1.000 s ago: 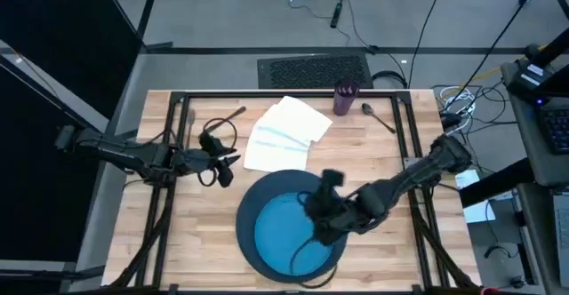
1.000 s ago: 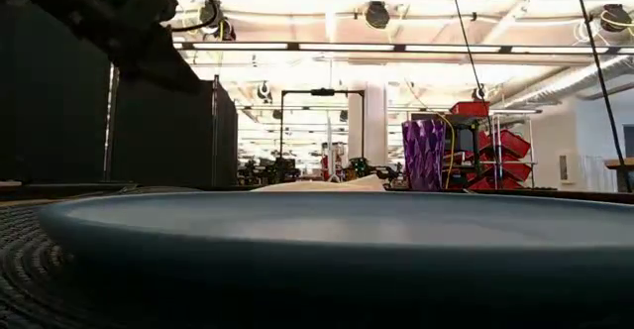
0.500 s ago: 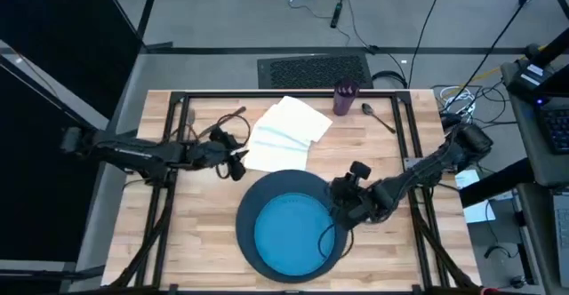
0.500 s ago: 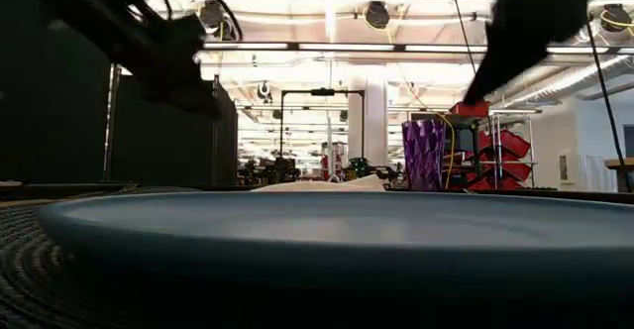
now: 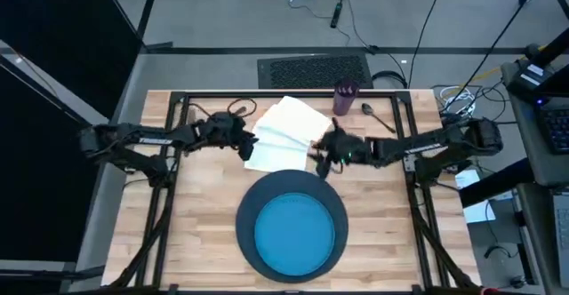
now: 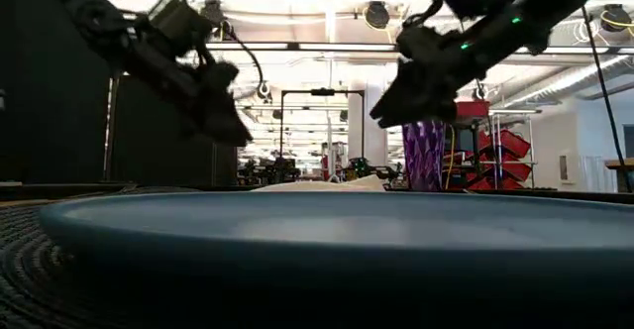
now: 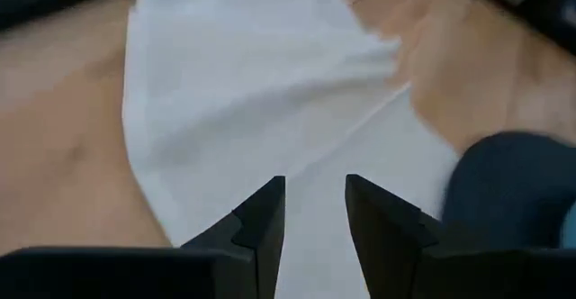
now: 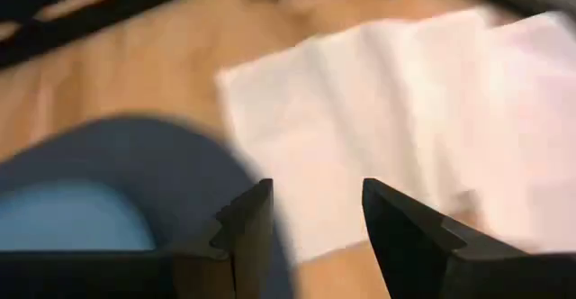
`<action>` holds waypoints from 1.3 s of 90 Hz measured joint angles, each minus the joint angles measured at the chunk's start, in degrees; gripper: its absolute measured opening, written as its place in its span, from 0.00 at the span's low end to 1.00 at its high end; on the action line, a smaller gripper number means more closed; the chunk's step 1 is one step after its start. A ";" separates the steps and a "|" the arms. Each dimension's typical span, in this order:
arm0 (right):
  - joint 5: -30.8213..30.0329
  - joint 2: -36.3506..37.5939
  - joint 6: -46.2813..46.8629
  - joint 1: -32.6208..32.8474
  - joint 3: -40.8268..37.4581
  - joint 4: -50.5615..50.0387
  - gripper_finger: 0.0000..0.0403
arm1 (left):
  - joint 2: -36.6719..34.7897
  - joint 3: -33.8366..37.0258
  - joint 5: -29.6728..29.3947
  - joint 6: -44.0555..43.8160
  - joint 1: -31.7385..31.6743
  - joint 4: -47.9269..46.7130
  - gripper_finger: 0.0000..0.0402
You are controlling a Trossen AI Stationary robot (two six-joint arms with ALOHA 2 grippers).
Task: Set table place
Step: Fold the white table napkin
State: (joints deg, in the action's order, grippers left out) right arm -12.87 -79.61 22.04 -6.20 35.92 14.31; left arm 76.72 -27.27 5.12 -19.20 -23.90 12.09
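Left gripper (image 5: 250, 147) at the left edge of the white napkin (image 5: 286, 131), above the sheet; fingers (image 7: 261, 222) parted by a narrow gap, nothing between them, white cloth showing straight through the gap in the left wrist view. Contact with the napkin not determinable.

Right gripper (image 5: 322, 159) at the napkin's right side, near the far rim of the dark navy disc (image 5: 252, 204); fingers (image 8: 243, 222) spread wider than the left pair, empty, framing the napkin (image 8: 378, 119) and the disc's edge (image 8: 180, 150) in the right wrist view. In the low view both grippers (image 6: 230, 129) (image 6: 388, 111) raised above table level, angled downward toward each other.

Napkin lying flat in several overlapping sheets on the table (image 5: 196, 233), behind the disc, its near corner just beside the disc's rim. Bright blue plate (image 5: 294, 234) centred on the disc, at the near middle of the table. Purple cup (image 5: 344, 98) upright at the far edge, right of the napkin. Spoon (image 5: 377, 115) lying just right of the cup. A dark utensil (image 5: 233, 114) on the planks left of the napkin, partly hidden by the left arm; kind not determinable.
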 joint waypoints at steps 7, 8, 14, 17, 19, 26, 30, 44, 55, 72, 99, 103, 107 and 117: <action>3.99 0.00 0.20 -2.82 0.00 1.40 0.39 | 2.74 0.00 0.04 -0.05 0.48 0.37 0.26; 4.67 0.00 0.21 -3.18 0.00 1.46 0.39 | 3.10 0.00 0.04 -0.11 0.58 0.39 0.26; 7.52 0.00 1.03 -4.89 0.00 1.36 0.39 | 4.88 0.00 -0.67 -1.17 0.94 0.53 0.26; 8.26 0.00 1.12 -5.51 0.00 1.32 0.39 | 5.55 0.00 -1.19 -1.35 1.11 0.52 0.26; 8.47 0.00 1.22 -5.86 0.00 1.27 0.39 | 5.92 0.00 -1.50 -1.36 1.21 0.51 0.26; 8.59 0.00 1.29 -6.44 0.00 1.11 0.39 | 6.96 0.00 -2.10 -1.95 1.71 0.71 0.26; 8.71 0.00 1.42 -6.59 0.00 1.09 0.39 | 7.47 0.00 -2.20 -2.78 2.25 0.63 0.26; 8.77 0.00 1.91 -6.49 0.00 1.09 0.39 | 8.43 0.00 -4.71 -2.99 3.76 -0.76 0.26; 8.75 -0.02 1.92 -6.49 0.00 1.11 0.39 | 8.65 0.00 -9.61 -4.40 4.66 -2.60 0.26; 8.73 -0.03 1.92 -6.49 0.00 1.26 0.39 | 8.77 0.00 -13.08 -4.51 5.46 -3.00 0.26; 8.70 -0.04 1.90 -6.46 0.00 1.26 0.39 | 8.77 0.00 -17.02 -4.53 6.58 -3.26 0.26; 8.72 -0.04 1.87 -6.46 0.00 1.26 0.39 | 8.77 0.00 -17.08 -4.84 6.58 -3.57 0.26; 8.70 -0.04 1.86 -6.46 0.00 1.26 0.39 | 8.77 0.00 -17.12 -5.51 6.58 -3.91 0.26; 8.69 -0.04 1.81 -6.46 0.00 1.26 0.39 | 9.02 0.00 -17.13 -6.05 6.58 -4.36 0.26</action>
State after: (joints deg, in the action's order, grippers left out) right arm -4.18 -79.66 23.86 -12.67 35.92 15.57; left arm 85.75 -27.27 -12.01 -25.25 -17.32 7.73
